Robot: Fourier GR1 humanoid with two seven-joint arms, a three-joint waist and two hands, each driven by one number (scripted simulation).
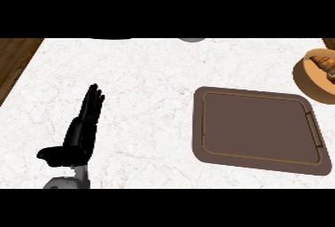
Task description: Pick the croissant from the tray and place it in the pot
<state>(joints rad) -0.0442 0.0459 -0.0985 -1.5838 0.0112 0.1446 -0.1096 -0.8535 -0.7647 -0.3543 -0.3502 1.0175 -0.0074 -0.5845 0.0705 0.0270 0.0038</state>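
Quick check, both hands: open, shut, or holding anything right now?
Left hand: open, fingers straight, holding nothing, over the counter.
Right hand: not in view.

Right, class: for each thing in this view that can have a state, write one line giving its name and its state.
Tray: flat on the counter, nothing on it.
Pot: at the right edge, cut off, croissant inside.
Croissant: lying in the pot, partly out of view.
Left hand: open, fingers straight, holding nothing.
Right hand: not in view.

Bare counter (150,80) btwn left hand (82,128) & tray (262,131)
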